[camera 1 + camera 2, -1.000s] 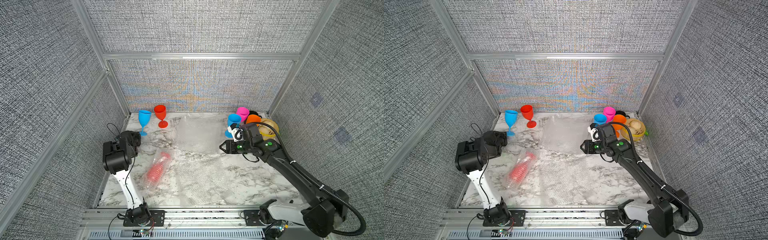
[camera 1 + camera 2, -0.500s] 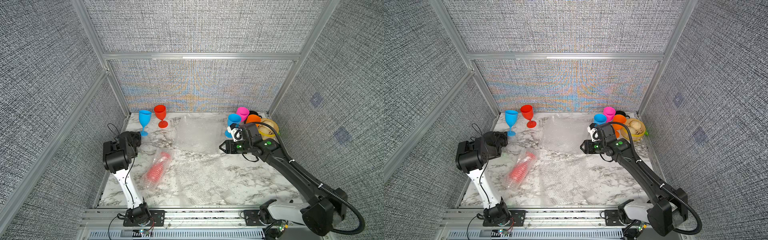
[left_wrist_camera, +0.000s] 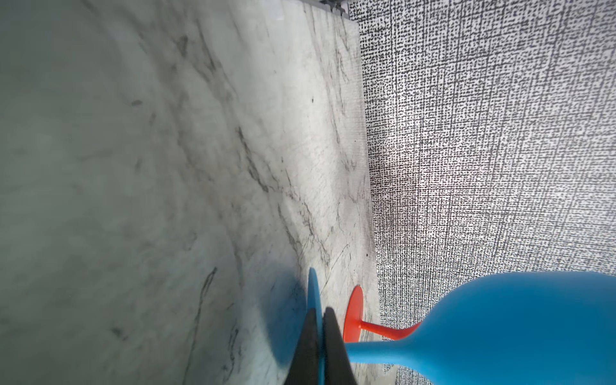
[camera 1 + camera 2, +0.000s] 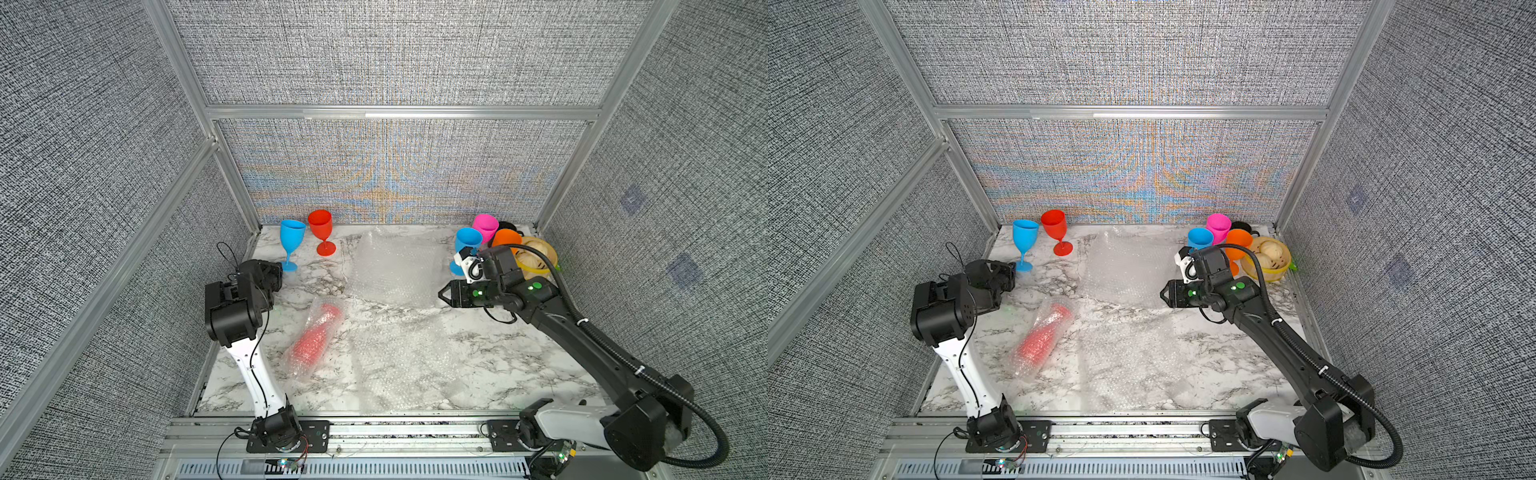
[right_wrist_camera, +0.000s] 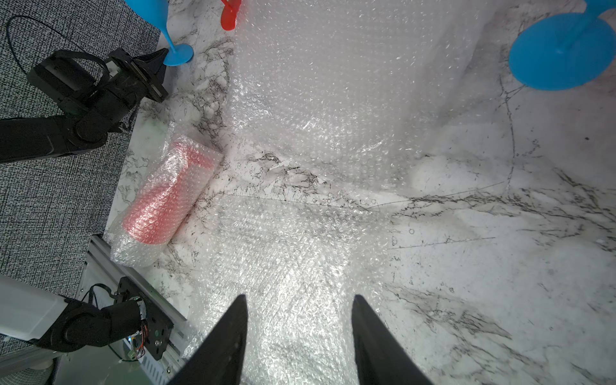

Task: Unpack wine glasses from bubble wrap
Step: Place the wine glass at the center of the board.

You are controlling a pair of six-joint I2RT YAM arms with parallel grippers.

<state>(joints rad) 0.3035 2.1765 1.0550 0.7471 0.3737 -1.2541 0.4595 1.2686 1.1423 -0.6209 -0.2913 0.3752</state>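
Left gripper: pinching the far-left blue goblet by its foot (elbow raised).
Right gripper: hovering half-open, empty, pointing left.

Wrapped red goblet lies on its side. Blue goblet, bare red goblet, second blue goblet, pink goblet and orange goblet stand upright. Loose bubble wrap lies flat.
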